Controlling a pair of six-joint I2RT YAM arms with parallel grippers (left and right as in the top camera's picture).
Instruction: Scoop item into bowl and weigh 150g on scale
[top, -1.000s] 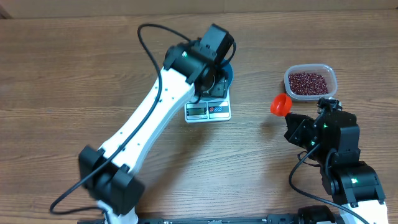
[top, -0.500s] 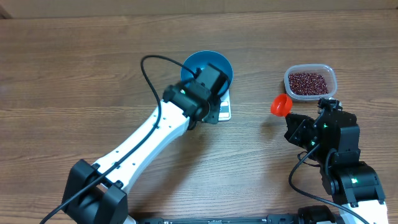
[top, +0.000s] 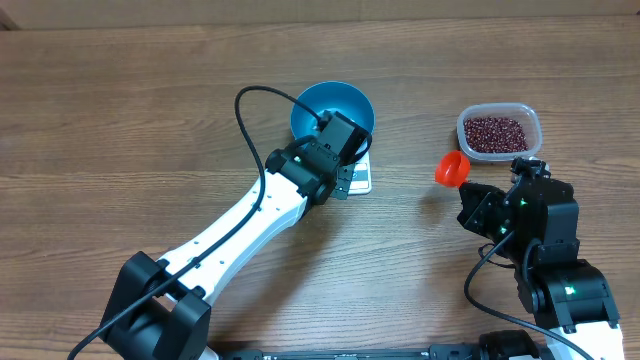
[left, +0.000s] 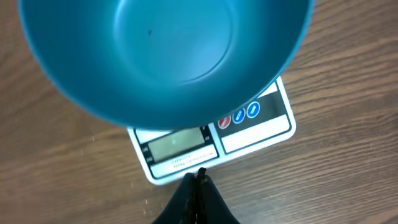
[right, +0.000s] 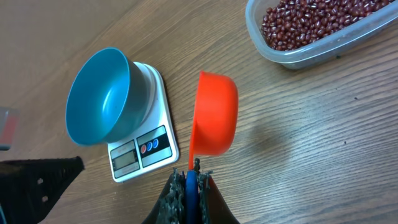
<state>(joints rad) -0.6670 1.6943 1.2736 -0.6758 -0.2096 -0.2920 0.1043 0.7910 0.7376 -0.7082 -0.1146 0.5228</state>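
Our left gripper (left: 198, 185) is pinched shut on nothing, tips just before the scale (left: 249, 134). We see its display and round buttons only in the two wrist views; from above, our arm covers half of it. The blue bowl (top: 330, 108) sits on the scale. Our right gripper (right: 189, 179) clamps the orange scoop (right: 214, 115) by its handle, a grip the overhead hides. The beans (right: 311, 18) lie in the clear tub (right: 292, 59), apart from the scoop.
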